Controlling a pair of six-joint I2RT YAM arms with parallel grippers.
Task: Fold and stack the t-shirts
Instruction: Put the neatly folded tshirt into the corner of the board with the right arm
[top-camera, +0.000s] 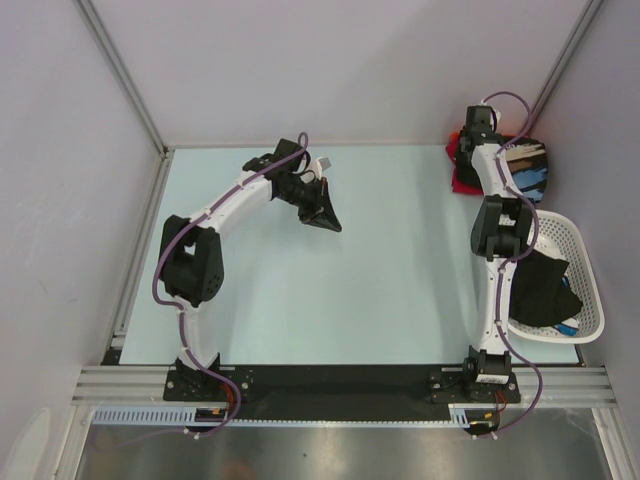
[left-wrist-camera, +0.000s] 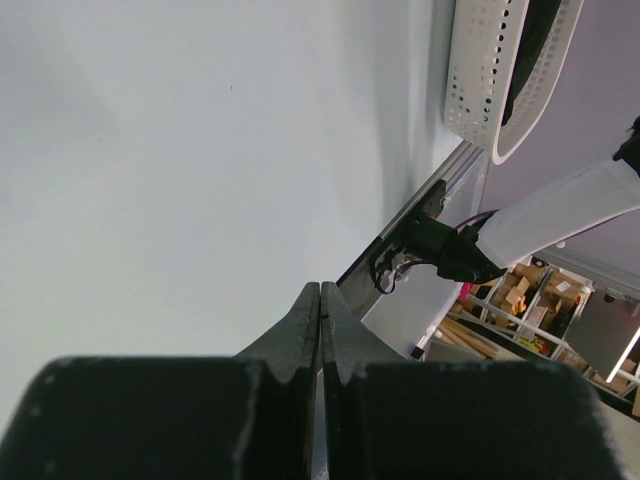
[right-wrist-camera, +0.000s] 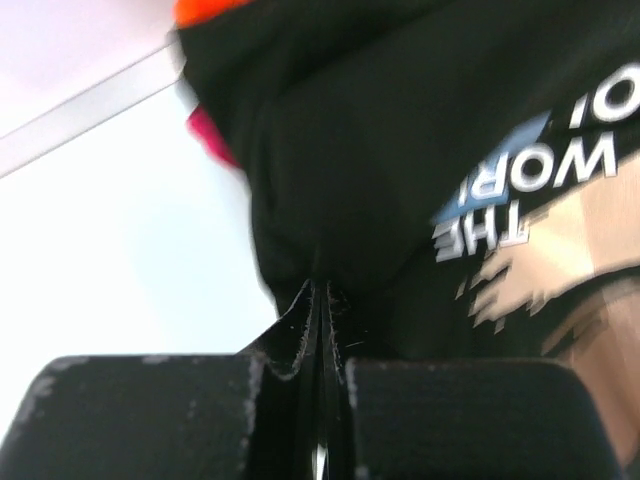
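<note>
T-shirts (top-camera: 505, 165) piled at far right corner of table (top-camera: 380, 290): printed shirt (right-wrist-camera: 400, 150) on top, red shirt (top-camera: 462, 178) under it, orange shirt (right-wrist-camera: 205, 8) glimpsed at the edge in right wrist view. Loose shirt (top-camera: 545, 290), black, crumpled in basket (top-camera: 572, 236) at right edge, not yet folded.

Right gripper (right-wrist-camera: 318, 290): fingers pressed together, tips at edge of printed shirt; cloth nipped between them or not, cannot tell. Left gripper (left-wrist-camera: 320, 300): fingers closed flat on each other, nothing held, hovering over bare table, well apart from all cloth.

Handling, as judged: light, limp, no stiffness; sags and bunches under a single pinch; not fragile. Best taken at two points along one edge, shoulders or hem corners, one gripper each, to keep the cloth spread. Pile likely to shift if dragged sideways. Loose shirt best lifted clear of the basket rim by a top fold, then laid out on table before folding.
</note>
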